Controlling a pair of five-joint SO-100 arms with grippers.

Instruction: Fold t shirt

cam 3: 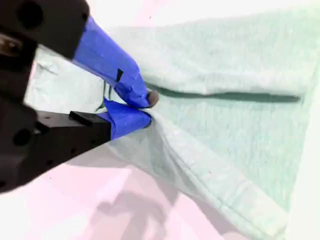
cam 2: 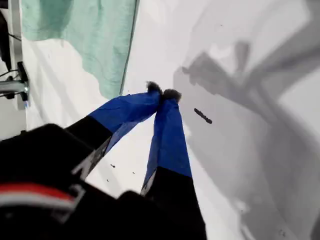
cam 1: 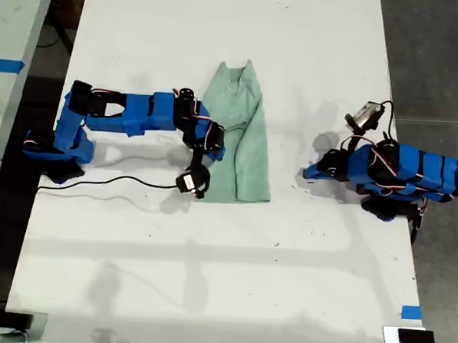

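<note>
My second gripper [cam 3: 145,107] is pinching a fold of the t shirt [cam 1: 242,138] at the long edge on the exterior view's left, jaws nearly closed on the cloth, so I judge a fold is being started; next it needs lifting and carrying across toward the exterior view's right. My first gripper [cam 2: 162,94] is idling with jaws together and empty, above the table [cam 1: 208,278], well apart from the shirt.
</note>
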